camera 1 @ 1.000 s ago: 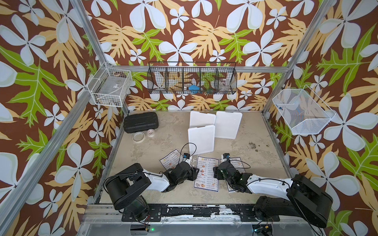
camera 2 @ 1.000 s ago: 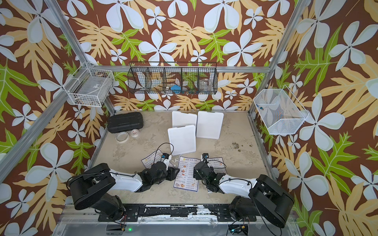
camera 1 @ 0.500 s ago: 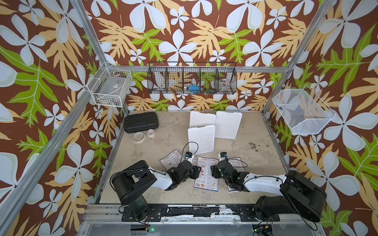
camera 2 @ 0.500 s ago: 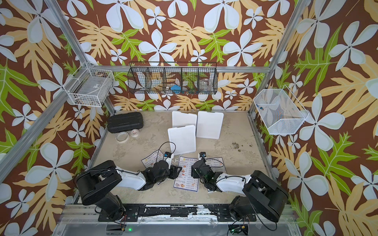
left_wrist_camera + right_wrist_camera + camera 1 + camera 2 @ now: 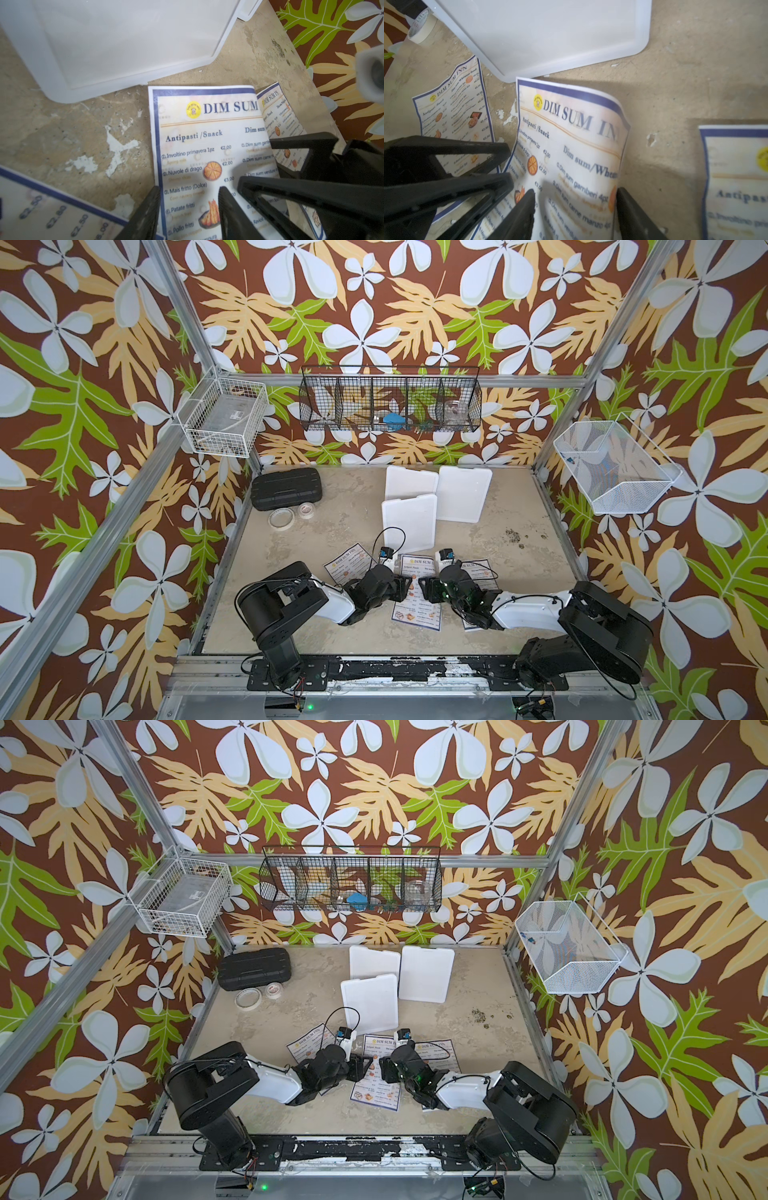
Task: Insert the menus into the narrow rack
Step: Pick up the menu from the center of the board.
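Glossy white paper, three sheets of it, lies on the beige counter (image 5: 332, 526) at the front, so we judge the task barely begun. The black wire rack (image 5: 374, 383) on the back wall, which we take for the narrow one, holds no menu that we can see, and all three insertions are left to do.

The left menu (image 5: 345, 566) lies flat, with neither pincer on it. The left pincer (image 5: 189, 189), jaws partly apart and clamping nothing, stands at the left border of the middle menu (image 5: 417, 605). The right pincer (image 5: 576, 190) meets that sheet from the other side, jaws likewise apart and not closed on it. The right menu (image 5: 482, 572) lies partly under the right arm.

Both top views give us the rack, well apart from the menus and beyond the white panels (image 5: 409, 522), but the arms hide the contact. The left wrist view shows one of its fingers (image 5: 145, 214) at the blue border and the other over the print. Both wrist views show the sheet's right edge curled up off the counter between the right pincer's fingers.
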